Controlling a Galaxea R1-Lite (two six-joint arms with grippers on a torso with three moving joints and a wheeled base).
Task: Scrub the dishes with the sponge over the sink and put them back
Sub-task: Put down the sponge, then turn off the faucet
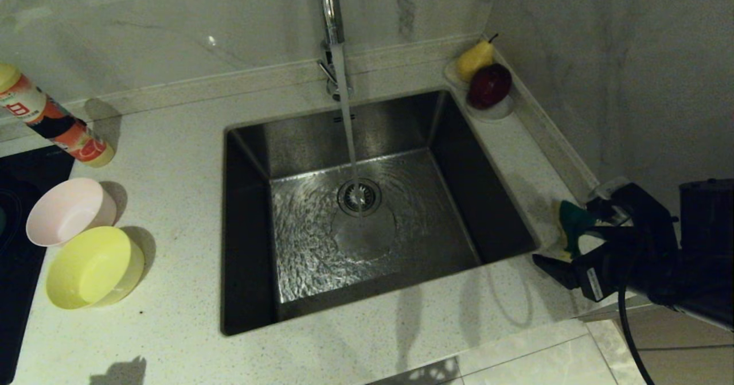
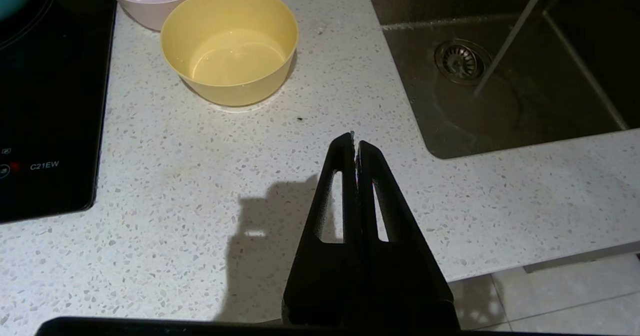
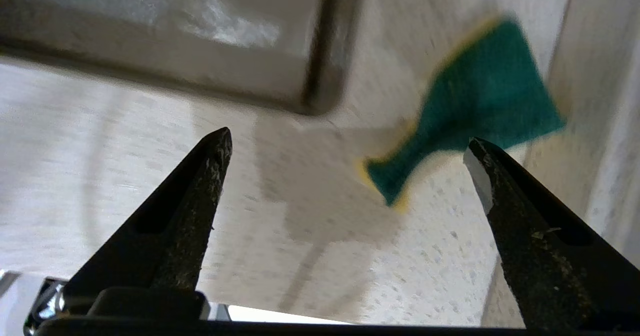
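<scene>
Head view: sponge (image 1: 573, 224) lies green face up.

A pale speckled stone countertop (image 1: 172, 161) fills the scene. Behind it and on the right stand marble-like walls (image 1: 172, 23) with grey veins, meeting in the far right corner. At the left edge lies a black induction hob (image 2: 45, 100). Near right, light floor tiles (image 1: 545, 362) show. The light is dim and throws soft shadows on the counter.
</scene>
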